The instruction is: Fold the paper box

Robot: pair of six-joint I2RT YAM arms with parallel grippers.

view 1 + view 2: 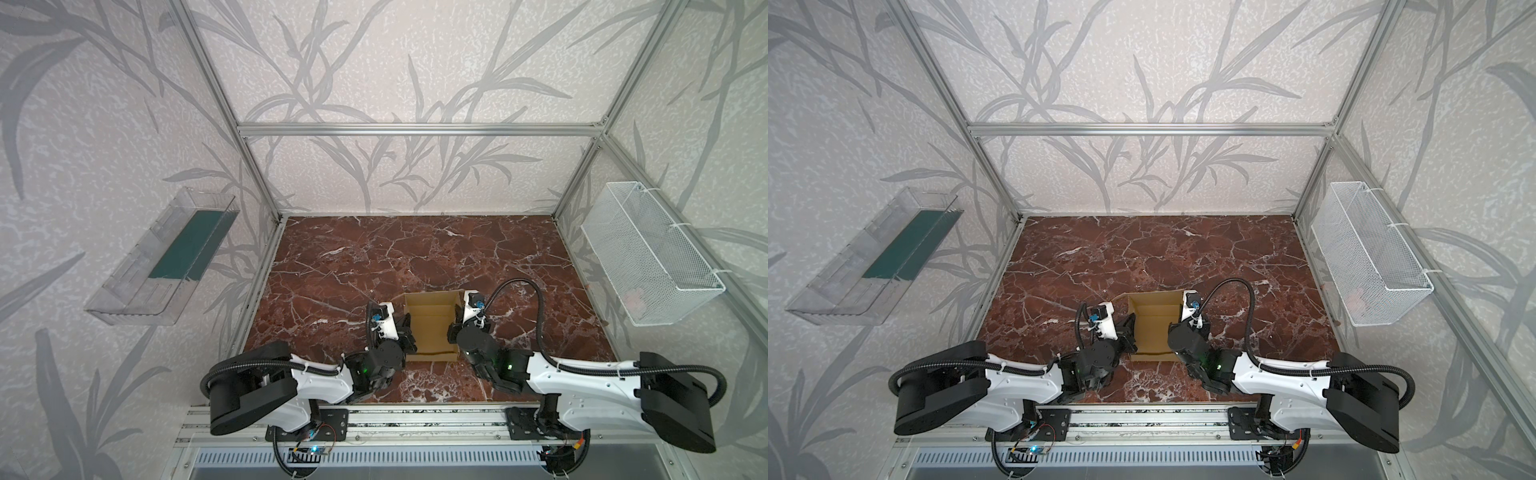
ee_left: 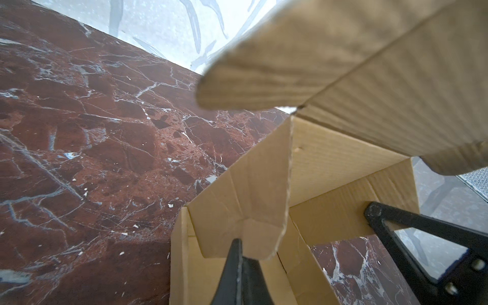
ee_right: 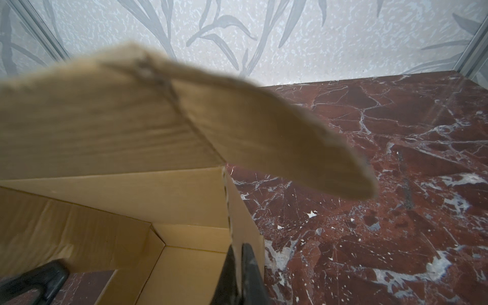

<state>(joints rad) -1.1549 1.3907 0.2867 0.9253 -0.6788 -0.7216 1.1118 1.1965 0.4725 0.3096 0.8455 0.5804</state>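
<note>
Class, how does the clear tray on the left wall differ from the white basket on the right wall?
The clear tray is see-through plastic; the white basket is wire mesh. The tray holds a dark green panel; the basket's contents are unclear. Both are wall-mounted.

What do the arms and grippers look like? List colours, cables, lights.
The left arm and right arm have white shells with black joints and bulky black bases. A black ribbed hose loops along each, fixed with white ties. A green light glows near each wrist; a blue plug sits on each white wrist housing. The left gripper and right gripper have thin black fingers.
</note>
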